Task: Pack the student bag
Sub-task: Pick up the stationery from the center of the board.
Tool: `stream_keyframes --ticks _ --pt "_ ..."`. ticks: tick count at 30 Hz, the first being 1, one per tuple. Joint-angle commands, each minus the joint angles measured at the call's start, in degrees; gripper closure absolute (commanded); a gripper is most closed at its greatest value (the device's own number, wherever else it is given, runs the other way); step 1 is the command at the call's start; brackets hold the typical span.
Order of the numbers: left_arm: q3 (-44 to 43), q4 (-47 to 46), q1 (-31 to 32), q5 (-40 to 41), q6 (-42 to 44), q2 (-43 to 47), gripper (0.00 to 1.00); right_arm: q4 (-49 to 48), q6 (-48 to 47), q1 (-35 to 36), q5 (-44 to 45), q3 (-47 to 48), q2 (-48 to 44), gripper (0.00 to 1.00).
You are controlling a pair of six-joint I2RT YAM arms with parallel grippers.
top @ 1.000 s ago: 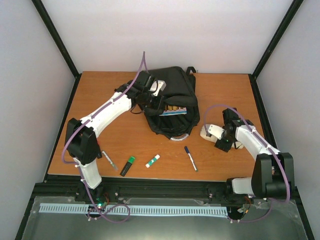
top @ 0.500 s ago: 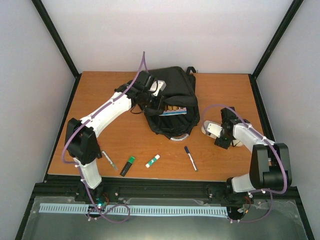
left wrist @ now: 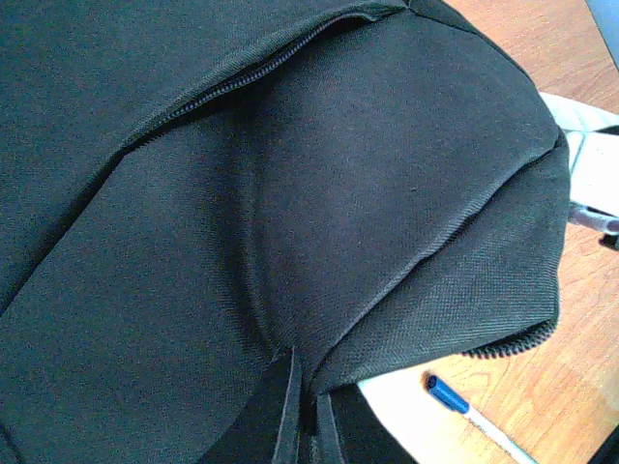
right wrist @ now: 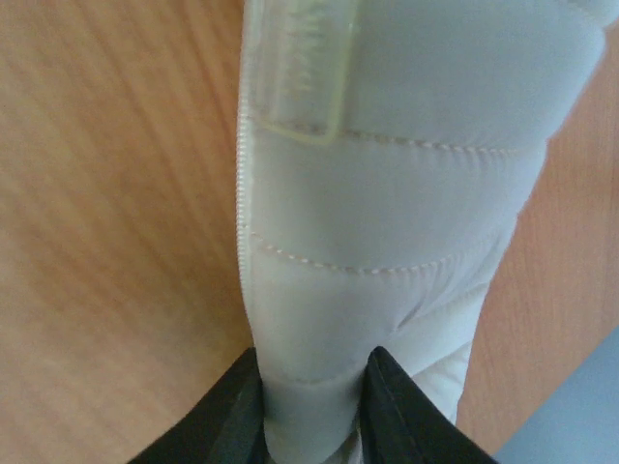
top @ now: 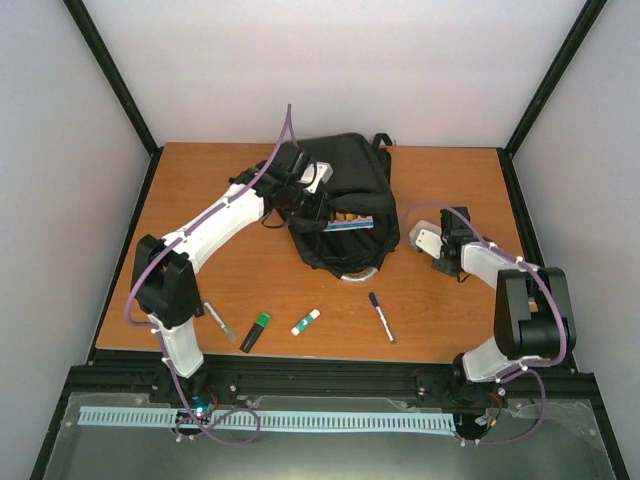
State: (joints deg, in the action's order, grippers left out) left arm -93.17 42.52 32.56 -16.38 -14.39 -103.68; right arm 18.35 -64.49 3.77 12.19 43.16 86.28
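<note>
Black fabric fills the left wrist view: the bag [top: 350, 180] lies flat at the middle of the table [top: 450, 180], toward the far edge, with a zip line running across its top. From above, its near side gapes and something flat with a blue edge [top: 348, 223] shows in the opening; I cannot tell what it is. The left gripper [left wrist: 302, 411] is right on the bag's left side, fingers pressed together on a fold of the cloth, and the fabric puckers into that pinch. Over to the right, just beside the bag but apart from it, the right gripper [right wrist: 314, 401] has the cream pouch [right wrist: 387, 222]. Its two black fingers squeeze one end of the pouch, and the padding bulges out between them. The pouch's stitched seams and zip run away from the camera over the wood. Along the near edge, well apart from the bag, four small things lie in a loose row: a blue-capped pen [top: 381, 316], a glue stick [top: 305, 321], a green highlighter [top: 256, 331] and a slim grey stick [top: 218, 320] by the left arm's base.
</note>
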Motion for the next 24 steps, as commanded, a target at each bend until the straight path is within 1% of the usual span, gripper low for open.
stream_keyframes --ticks 1,4,8,12,16,20,24 --pt "-2.76 -0.58 -0.21 -2.44 -0.82 -0.03 0.99 -2.27 3.62 -1.45 1.79 4.21 4.87 0.83" --pt "-2.72 -0.53 -0.21 -2.38 -0.77 -0.02 0.99 4.67 7.25 -2.56 -2.63 8.95 5.54 0.91" --pt "-2.9 -0.51 -0.22 -2.34 -0.72 0.18 0.99 13.57 9.41 -2.8 -8.7 11.88 0.93 0.95" --pt "-2.99 -0.32 -0.21 -2.37 -0.67 0.45 0.99 23.42 9.75 -2.72 -17.08 13.42 -3.31 0.96" --pt "-2.9 -0.34 -0.21 -2.32 -0.71 0.49 0.99 34.9 9.39 -2.68 -25.36 16.33 -4.6 0.97" --pt "-2.9 -0.27 -0.21 -2.37 -0.72 0.33 0.99 41.51 7.48 -2.63 -34.28 16.47 -7.18 0.97" --pt "-2.9 -0.4 -0.23 -2.43 -0.75 -0.06 0.99 43.3 8.26 -1.94 -40.61 14.59 -8.08 0.97"
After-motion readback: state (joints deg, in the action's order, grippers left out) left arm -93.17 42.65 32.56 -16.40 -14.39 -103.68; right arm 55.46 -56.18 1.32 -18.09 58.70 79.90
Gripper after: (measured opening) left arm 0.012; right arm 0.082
